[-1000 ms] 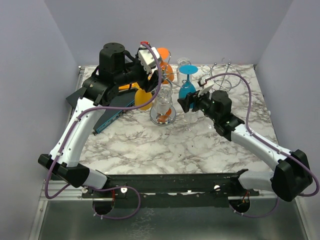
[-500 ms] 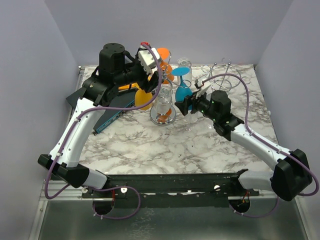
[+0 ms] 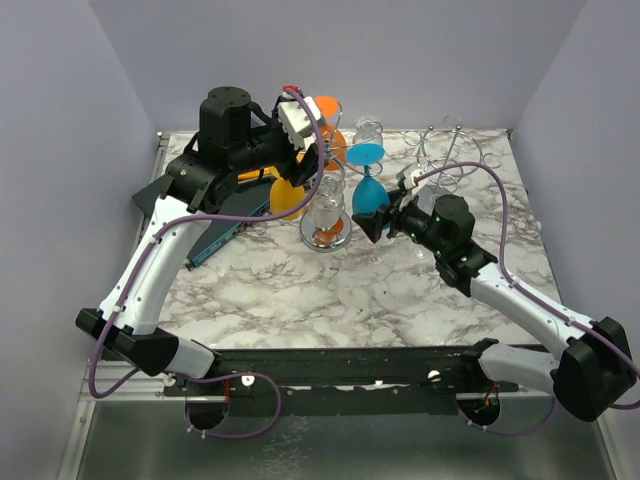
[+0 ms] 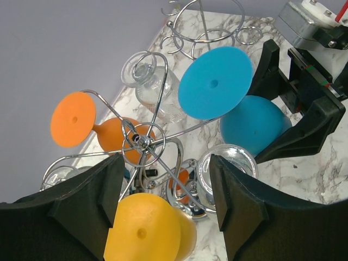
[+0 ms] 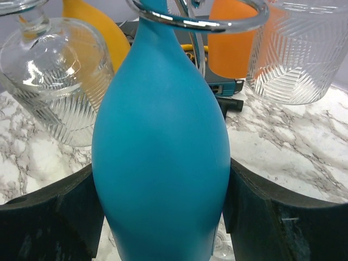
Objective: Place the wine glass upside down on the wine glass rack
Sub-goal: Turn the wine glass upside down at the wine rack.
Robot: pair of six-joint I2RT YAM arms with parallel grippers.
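Note:
An upside-down blue wine glass has my right gripper shut on its bowl, one black finger on each side. Its stem runs up through a chrome loop of the wine glass rack, with the round foot above. A yellow glass, an orange glass and clear glasses hang on the same rack. My left gripper hovers open over the rack, and the yellow glass's foot lies low between its fingers.
A second, bare chrome rack stands at the back right. A dark box with a blue edge lies at the left under my left arm. Grey walls close in the marble table on three sides.
My right gripper has carried the blue glass slightly toward me, in against the rack. My left gripper has opened slightly and otherwise stayed put.

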